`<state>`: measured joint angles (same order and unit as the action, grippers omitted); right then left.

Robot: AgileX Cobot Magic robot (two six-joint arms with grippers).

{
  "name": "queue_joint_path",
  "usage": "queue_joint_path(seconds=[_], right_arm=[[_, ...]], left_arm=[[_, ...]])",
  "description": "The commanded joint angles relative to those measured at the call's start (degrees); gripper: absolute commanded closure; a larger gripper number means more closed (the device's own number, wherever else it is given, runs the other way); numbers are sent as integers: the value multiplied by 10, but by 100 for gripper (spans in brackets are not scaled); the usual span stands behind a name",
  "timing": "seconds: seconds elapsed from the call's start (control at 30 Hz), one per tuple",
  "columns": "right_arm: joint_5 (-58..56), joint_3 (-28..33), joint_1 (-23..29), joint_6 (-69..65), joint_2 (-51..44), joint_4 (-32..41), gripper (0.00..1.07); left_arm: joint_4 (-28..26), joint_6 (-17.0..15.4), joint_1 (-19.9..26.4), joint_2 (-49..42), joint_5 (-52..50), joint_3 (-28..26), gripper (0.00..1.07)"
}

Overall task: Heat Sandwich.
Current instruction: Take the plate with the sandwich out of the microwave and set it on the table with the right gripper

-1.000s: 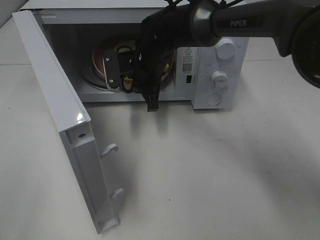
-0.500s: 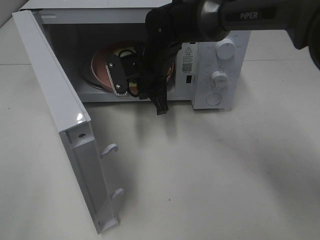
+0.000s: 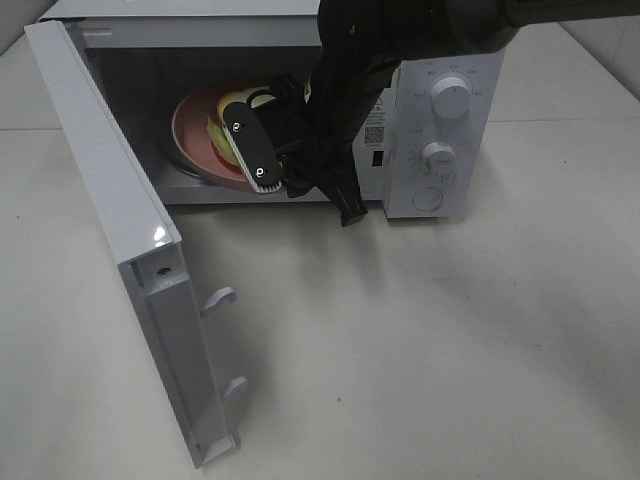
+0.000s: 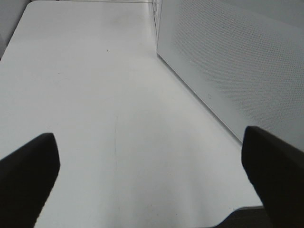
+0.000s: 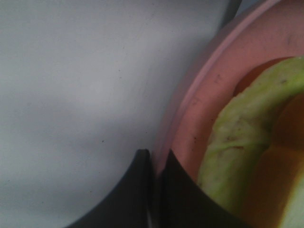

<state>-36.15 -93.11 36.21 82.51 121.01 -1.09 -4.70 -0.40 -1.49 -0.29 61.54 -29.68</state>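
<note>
Your white table (image 3: 450, 350) carried the microwave (image 3: 440, 130) at its far side, door (image 3: 120, 240) swung wide open toward the camera. Your right arm (image 3: 370, 70) reached into the microwave's cavity, and your right hand (image 3: 268, 150) was clamped on the rim of the pink plate (image 3: 190, 140), its two fingers (image 5: 142, 190) pressed nearly together over the lip in the right wrist view. The plate sat tilted at the mouth of the cavity, partly inside the microwave, with the sandwich (image 3: 232, 108) riding on it, green filling (image 5: 242, 137) showing close to the gripped edge.

Your left hand (image 4: 152, 180) hung apart from the microwave's outer side wall (image 4: 228, 66), fingers spread wide, holding nothing.

By the look of it, you were in the plate-handling step at the microwave; whether loading or unloading could not be told from this moment alone. If loading, the next move called for levelling the plate, setting it down well inside, letting go, backing the arm out, then shutting the door.
</note>
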Motion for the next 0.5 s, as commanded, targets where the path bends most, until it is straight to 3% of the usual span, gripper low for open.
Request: queue_joint_path(seconds=[0.03, 0.5], right_arm=[[3, 23, -1, 40, -31, 18, 107], [11, 130, -1, 50, -125, 19, 107]], left_arm=[[-3, -1, 2, -9, -2, 1, 8], [-3, -1, 2, -9, -2, 1, 8]])
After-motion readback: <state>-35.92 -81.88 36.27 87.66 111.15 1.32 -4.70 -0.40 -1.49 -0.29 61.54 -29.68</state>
